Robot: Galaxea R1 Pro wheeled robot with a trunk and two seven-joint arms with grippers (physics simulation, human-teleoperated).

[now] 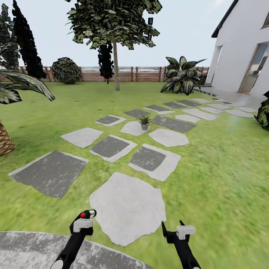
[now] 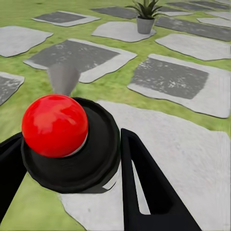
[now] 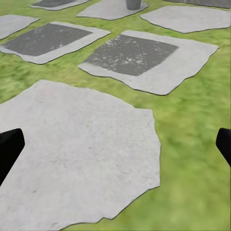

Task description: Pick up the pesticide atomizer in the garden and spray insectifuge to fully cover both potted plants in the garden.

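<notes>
In the head view, your left gripper [image 1: 85, 216] sat at about 7 o'clock, clamped on the pesticide atomizer [image 1: 86, 214], whose dark, red-tipped end poked up past the fingers. Your right gripper [image 1: 172, 226] was at 5 o'clock, fingers spread with nothing between them. One potted plant [image 1: 144, 121] stood on a pale stepping stone [image 1: 134, 128] just above centre, well apart from both grippers, with the lawn [image 1: 220, 168] all round and the fence [image 1: 123, 74] at 12 o'clock.

In the left wrist view, you had the atomizer's red knob and black collar wedged between the dark fingers [image 2: 144, 187]; the plant in its grey pot [image 2: 146, 24] sat at 1 o'clock.

In the right wrist view, your fingertips [image 3: 9, 147] showed at 9 and 3 o'clock, wide apart over a large grey stone [image 3: 77, 159]
</notes>
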